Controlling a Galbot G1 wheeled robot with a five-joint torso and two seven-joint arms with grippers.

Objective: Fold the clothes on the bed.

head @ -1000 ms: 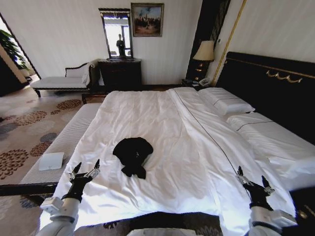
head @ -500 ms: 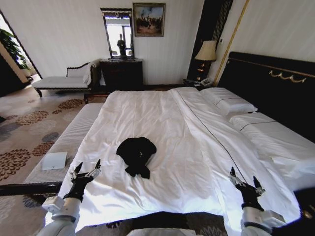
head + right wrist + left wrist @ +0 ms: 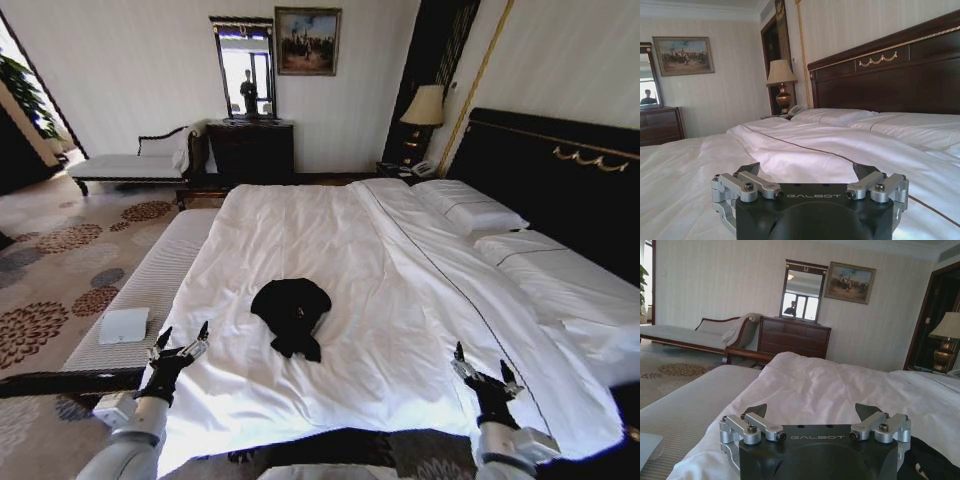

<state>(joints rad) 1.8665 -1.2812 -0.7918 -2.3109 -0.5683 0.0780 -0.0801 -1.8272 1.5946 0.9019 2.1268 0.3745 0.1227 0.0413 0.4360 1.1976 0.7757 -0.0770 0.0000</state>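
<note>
Camera has swung: the whole scene sits farther right than a second ago, and the right claw (image 3: 480, 368) has come inward.

Left claw (image 3: 181, 344) hovers spread at the bed (image 3: 330, 230) edge; one crumpled black top (image 3: 291, 312) lies mid-duvet, well apart; right claw likewise spread. Risk: pinching the duvet along with the fabric. Two claws, one garment.

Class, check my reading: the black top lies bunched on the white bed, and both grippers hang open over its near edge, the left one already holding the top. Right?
Wrong on the hold. In the head view the left gripper is open and empty, well apart from the black top. The right gripper is open too, over the white bed.
</note>
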